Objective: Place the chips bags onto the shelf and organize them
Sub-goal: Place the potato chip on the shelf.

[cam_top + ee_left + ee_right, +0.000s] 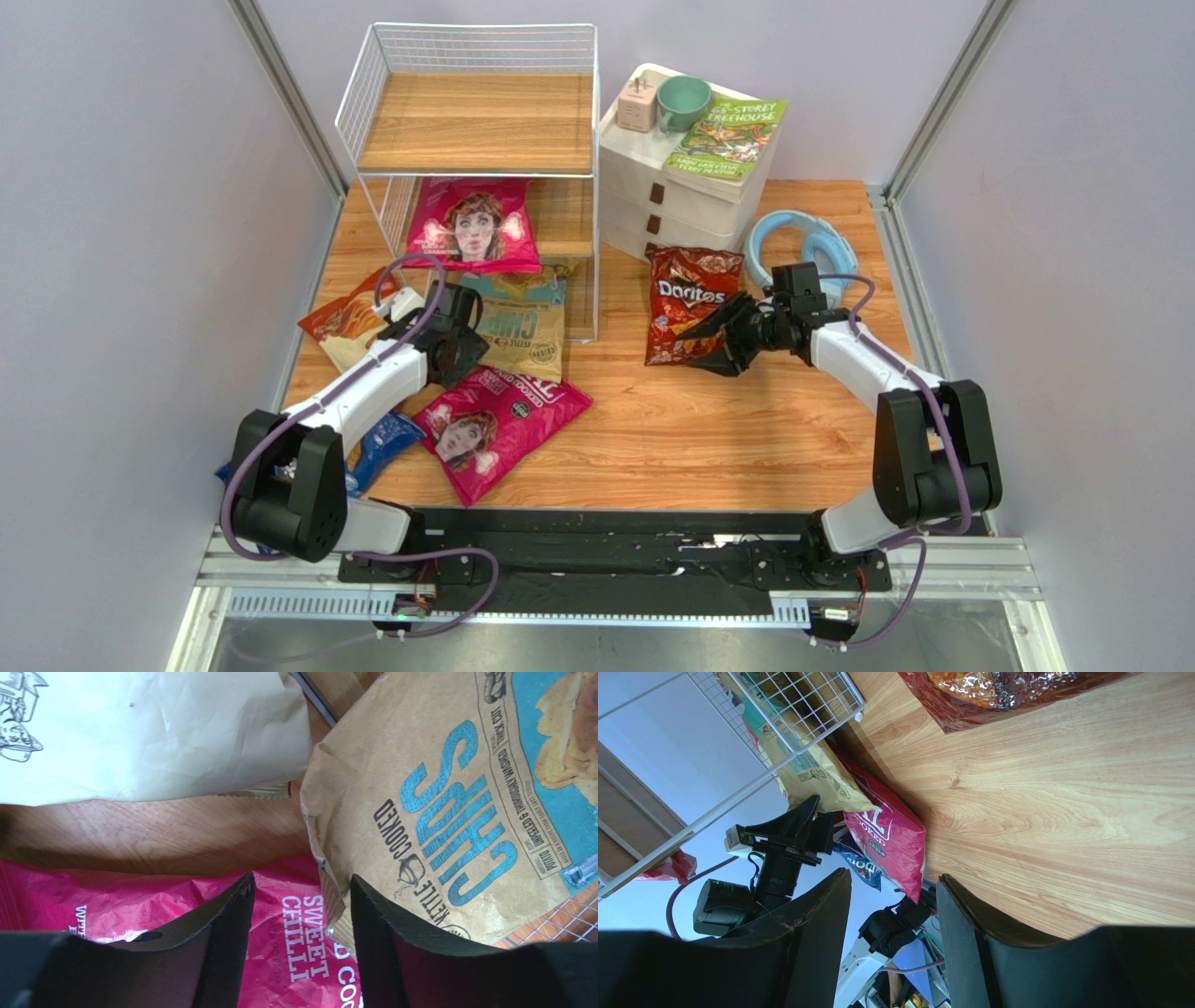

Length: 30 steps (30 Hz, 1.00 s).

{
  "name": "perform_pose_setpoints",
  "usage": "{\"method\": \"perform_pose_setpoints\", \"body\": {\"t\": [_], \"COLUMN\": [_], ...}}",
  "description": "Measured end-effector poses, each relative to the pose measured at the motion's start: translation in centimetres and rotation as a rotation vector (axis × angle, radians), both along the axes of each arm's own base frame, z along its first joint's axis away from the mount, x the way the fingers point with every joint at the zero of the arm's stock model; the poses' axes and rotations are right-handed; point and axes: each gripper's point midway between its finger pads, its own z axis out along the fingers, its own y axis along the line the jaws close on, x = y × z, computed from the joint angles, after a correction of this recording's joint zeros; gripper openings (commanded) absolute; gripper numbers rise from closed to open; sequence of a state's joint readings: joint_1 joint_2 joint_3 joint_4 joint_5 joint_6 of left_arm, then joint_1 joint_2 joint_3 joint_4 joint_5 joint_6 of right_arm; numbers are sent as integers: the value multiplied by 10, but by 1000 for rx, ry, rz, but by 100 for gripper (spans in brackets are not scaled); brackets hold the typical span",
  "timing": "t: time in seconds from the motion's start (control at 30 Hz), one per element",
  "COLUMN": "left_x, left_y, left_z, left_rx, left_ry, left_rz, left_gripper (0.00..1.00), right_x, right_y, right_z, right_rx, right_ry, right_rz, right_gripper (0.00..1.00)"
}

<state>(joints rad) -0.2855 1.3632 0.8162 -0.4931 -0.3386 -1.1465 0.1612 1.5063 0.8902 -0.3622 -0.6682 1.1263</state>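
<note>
One magenta chips bag [474,224] was seen lying inside the shelf [477,123], beneath its top tier. A tan bag [522,325] was propped at the shelf's front, overlapping a second magenta bag [498,420] on the table [744,434]. The left gripper [302,882] was held spread over that overlap, with the tan bag's edge just inside one finger. The red bag [690,305] was laid flat near the drawers [673,196]. The right gripper [896,878] was spread beside its corner, with nothing pinched.
</note>
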Motion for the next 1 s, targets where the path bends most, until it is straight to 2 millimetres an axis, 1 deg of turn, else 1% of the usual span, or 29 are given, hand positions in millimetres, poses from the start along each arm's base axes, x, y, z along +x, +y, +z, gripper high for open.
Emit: {"method": "perform_pose_setpoints", "body": {"t": [0.17,0.33,0.4,0.43,0.5,0.53,0.6,0.7,0.73,0.87,1.0], "left_x": [-7,-8,-5,-4,0,1,5,8,8,8,1], "left_y": [3,5,5,5,5,5,5,7,9,16,25], "left_z": [-6,-13,-18,-20,-24,-24,-24,-20,-18,-12,-6], "left_rx": [6,0,-7,-10,-20,-24,-28,-21,-15,13,24], "left_ry": [7,1,-7,-9,-18,-24,-39,-51,-50,-52,-55], "left_rz": [10,40,61,69,91,99,112,138,142,183,251], "left_gripper": [59,57,52,46,40,29,13,8,5,0,0], "right_x": [3,2,0,-2,-7,-8,-10,-12,-12,-15,-15], "right_y": [1,1,1,1,0,0,-1,-1,-1,-2,-2], "right_z": [0,0,0,-1,-4,-4,-6,-7,-7,-9,-9], "right_rx": [2,-2,-4,-7,-15,-17,-21,-24,-25,-25,-23], "right_ry": [2,-5,0,6,21,25,30,41,42,45,46], "right_rz": [5,18,25,29,39,41,47,50,50,49,46], "right_gripper": [53,53,53,53,53,53,53,53,53,53,53]}}
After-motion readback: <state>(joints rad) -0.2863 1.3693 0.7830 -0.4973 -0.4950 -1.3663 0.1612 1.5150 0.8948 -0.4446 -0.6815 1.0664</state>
